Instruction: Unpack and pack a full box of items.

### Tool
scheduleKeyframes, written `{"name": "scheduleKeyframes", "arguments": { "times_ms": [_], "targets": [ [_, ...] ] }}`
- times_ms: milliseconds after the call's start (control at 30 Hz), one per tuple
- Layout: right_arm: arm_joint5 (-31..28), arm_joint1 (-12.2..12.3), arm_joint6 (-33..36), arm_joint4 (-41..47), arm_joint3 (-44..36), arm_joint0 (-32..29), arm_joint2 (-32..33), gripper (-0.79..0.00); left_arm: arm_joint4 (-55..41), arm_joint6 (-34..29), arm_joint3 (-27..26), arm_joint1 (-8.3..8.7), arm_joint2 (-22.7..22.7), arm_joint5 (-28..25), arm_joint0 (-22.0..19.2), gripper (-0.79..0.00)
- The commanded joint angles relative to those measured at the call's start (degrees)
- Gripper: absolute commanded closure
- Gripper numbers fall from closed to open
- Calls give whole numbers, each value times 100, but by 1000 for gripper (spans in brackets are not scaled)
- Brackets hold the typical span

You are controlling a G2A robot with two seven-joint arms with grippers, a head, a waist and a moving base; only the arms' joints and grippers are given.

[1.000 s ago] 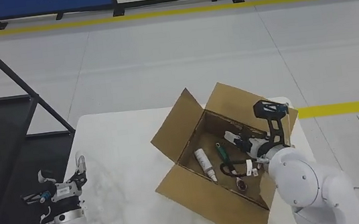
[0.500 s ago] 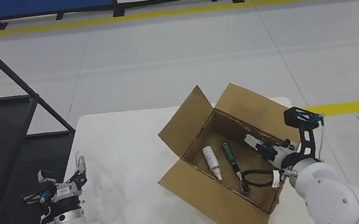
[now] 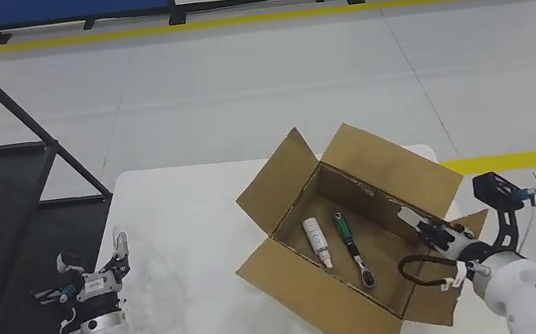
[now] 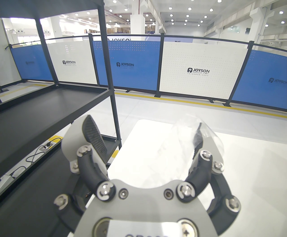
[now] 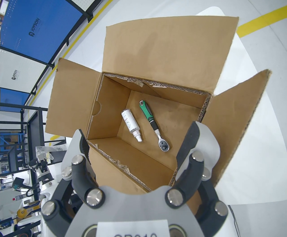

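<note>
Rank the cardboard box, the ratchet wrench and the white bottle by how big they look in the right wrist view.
1. cardboard box, by far the largest.
2. ratchet wrench, the longer of the two lying side by side on the box floor.
3. white bottle, shorter though thicker, so the gap is small.

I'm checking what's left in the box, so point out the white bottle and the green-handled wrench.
white bottle (image 5: 130,122), right wrist view, on the middle of its body.
green-handled wrench (image 5: 146,113), right wrist view, on its green handle.

The left claw (image 4: 143,122) and right claw (image 5: 136,129) share silver plates, black links, shiny screws.
</note>
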Motion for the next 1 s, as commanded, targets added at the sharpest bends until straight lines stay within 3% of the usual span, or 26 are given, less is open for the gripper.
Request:
{"name": "scheduleKeyframes", "arguments": {
  "times_ms": [0, 233, 467, 967],
  "targets": [
    [30, 0, -48, 268, 0, -152, 196, -785, 0, 0, 0, 0, 0, 0, 0, -785],
    [-100, -13, -539, 1333, 96, -838, 902, -785, 0, 0, 0, 0, 0, 0, 0, -785],
    [-583, -25, -1240, 2276, 659, -1161, 1100, -785, 0, 0, 0, 0, 0, 0, 0, -785],
    [-1397, 49, -2207, 2915, 2007, -510, 672, -785, 0, 0, 0, 0, 0, 0, 0, -785]
  ]
}}
